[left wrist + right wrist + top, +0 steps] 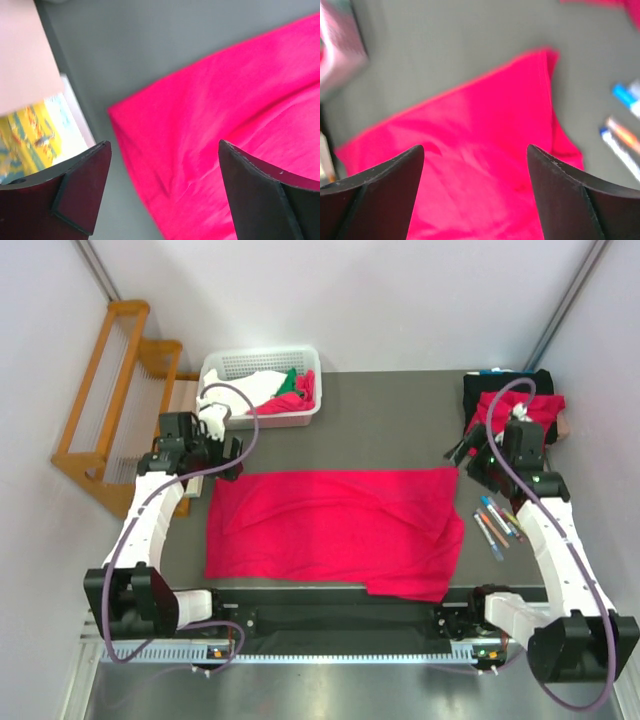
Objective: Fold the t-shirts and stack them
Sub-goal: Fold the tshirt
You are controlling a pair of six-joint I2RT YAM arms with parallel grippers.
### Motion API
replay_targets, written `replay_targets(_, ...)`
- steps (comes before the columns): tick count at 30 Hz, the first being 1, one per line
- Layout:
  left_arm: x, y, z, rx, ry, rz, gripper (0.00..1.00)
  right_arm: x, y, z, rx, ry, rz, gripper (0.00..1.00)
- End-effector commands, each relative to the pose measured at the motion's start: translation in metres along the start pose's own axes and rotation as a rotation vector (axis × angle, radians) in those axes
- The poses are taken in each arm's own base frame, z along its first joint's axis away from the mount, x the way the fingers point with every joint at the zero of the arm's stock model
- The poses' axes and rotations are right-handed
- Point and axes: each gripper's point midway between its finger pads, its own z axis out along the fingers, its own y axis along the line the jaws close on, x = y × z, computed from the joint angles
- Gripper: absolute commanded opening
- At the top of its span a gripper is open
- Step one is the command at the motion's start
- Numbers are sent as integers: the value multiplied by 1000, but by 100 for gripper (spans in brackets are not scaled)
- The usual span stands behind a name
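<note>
A crimson-red t-shirt (pixel 335 525) lies spread on the grey table, folded roughly into a wide rectangle. It fills much of the left wrist view (pixel 235 115) and the right wrist view (pixel 480 150). My left gripper (pixel 222 462) hovers over its far left corner, jaws open and empty (pixel 162 150). My right gripper (pixel 470 462) hovers over its far right corner, jaws open and empty (pixel 475 152). Another red t-shirt (pixel 518 410) lies bunched at the far right on a black object. More red cloth (pixel 306 388) sits in the white basket.
A white basket (pixel 262 365) at the far left holds white cloth (pixel 245 390) and a small green cloth (pixel 288 382). Several markers (pixel 497 522) lie right of the shirt. A wooden rack (pixel 110 390) stands off the table's left. A printed card (pixel 35 135) lies beside the left gripper.
</note>
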Motion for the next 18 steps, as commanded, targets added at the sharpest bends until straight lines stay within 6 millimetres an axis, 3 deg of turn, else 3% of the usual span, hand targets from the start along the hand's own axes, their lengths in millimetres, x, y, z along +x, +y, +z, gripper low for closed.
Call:
replay_targets(1,-37,-20,5,118,-82,-58,92,-52,20,15,-2,-127,32,83)
replay_targets(5,-20,-24,32,169,52,-114,87,-47,31,49,-53,-50,77,77)
replay_targets(6,-10,-24,44,181,107,-132,87,-39,28,58,-50,-25,85,77)
replay_targets(10,12,-22,59,174,207,-152,85,-16,11,88,-11,48,100,76)
replay_targets(14,24,-48,58,216,266,-55,85,8,0,93,13,88,79,73)
replay_targets(18,45,-60,53,218,327,14,86,24,-18,92,67,91,41,72)
